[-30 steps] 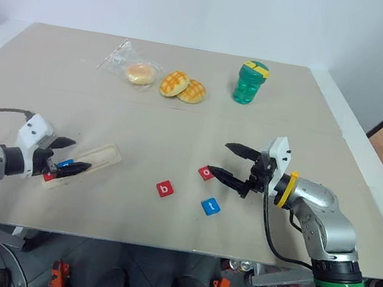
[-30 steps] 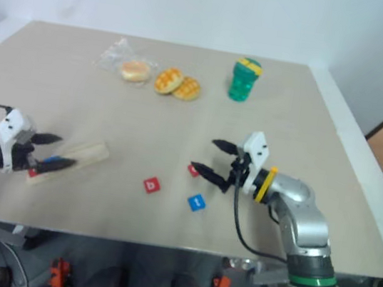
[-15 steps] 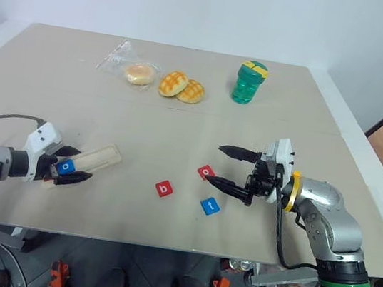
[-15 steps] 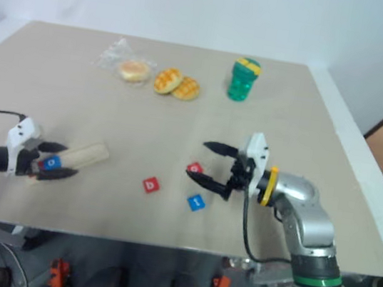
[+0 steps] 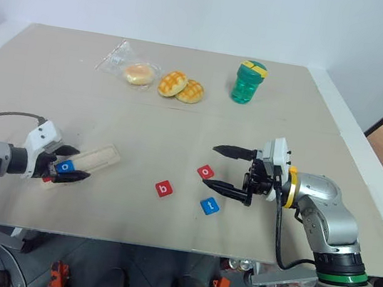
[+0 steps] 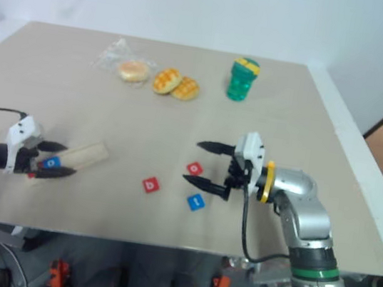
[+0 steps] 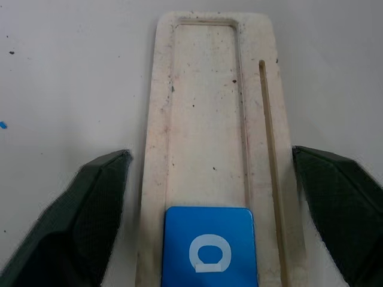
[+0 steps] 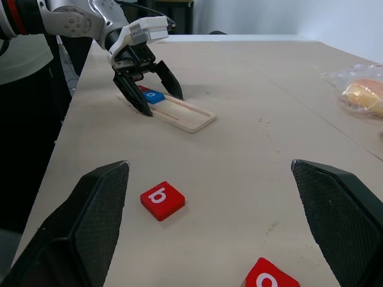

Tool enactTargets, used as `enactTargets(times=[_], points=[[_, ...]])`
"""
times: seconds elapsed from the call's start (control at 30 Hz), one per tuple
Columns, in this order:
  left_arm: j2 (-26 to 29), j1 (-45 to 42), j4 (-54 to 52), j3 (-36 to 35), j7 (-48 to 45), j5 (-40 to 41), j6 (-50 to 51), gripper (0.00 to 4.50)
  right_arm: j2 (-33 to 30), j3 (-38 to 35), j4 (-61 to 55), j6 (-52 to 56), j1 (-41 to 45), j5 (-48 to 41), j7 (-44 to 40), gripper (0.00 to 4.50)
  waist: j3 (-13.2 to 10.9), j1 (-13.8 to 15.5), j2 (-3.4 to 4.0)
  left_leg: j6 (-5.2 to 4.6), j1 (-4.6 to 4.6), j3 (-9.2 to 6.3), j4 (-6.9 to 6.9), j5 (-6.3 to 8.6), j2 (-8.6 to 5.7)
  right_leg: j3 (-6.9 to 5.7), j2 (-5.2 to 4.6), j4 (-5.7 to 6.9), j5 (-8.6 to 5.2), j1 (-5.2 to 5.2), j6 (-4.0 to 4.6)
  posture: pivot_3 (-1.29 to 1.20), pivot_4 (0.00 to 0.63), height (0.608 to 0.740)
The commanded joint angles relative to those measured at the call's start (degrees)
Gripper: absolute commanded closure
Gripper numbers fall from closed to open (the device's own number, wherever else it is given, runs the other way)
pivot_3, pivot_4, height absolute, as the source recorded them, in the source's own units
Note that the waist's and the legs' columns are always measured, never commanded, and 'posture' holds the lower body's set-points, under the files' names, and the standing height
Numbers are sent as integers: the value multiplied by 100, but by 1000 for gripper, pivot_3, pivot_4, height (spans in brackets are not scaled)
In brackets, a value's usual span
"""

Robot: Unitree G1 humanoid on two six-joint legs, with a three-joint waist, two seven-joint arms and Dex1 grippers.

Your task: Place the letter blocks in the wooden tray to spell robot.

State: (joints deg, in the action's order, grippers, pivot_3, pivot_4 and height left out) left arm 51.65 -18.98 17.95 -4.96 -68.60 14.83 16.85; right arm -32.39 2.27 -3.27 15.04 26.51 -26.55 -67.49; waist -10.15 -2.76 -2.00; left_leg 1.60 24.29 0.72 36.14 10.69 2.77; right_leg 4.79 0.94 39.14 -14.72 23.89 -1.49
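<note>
On table [image 5: 178, 134], blue o [image 7: 207, 246] lies between left claw [image 7: 212, 215] fingers.

A blue tile [image 7: 208, 247] carries a white lowercase "o"; it lies in the near end of the wooden tray [image 7: 206, 119], between the two fingers of the left gripper [image 5: 72, 162]. A red tile [image 8: 162, 200] reads "b" in white and lies on the table in front of the right gripper [image 5: 222, 167], nearer one of its fingers. Another red tile [image 8: 272, 277] shows a white "o", close below the right gripper's spread fingers. A second blue tile [image 5: 209, 205] lies just beside the right gripper's lower finger and bears a white "t".
</note>
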Motion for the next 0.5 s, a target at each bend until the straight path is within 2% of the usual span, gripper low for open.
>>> enactTargets(times=[0.03,0.27,0.5], points=[[55,70,42,157,-127,-101,54,1308,-22,-49,-101,-110,34,12,15,0,0,1,1,0,0,0,0,0,0,0,0,0,0,0,0,0,150,740],[67,86,-142,291,-171,-288,-395,1308,10,-55,-29,-185,60,87,63,0,1,2,2,0,-1,1,2,0,0,1,0,1,0,-1,0,0,150,740],[102,-87,-1050,848,-978,-218,-651,1308,10,-60,187,-322,176,184,49,0,1,10,2,0,1,2,8,0,-4,2,-3,1,1,-4,-3,0,150,740]])
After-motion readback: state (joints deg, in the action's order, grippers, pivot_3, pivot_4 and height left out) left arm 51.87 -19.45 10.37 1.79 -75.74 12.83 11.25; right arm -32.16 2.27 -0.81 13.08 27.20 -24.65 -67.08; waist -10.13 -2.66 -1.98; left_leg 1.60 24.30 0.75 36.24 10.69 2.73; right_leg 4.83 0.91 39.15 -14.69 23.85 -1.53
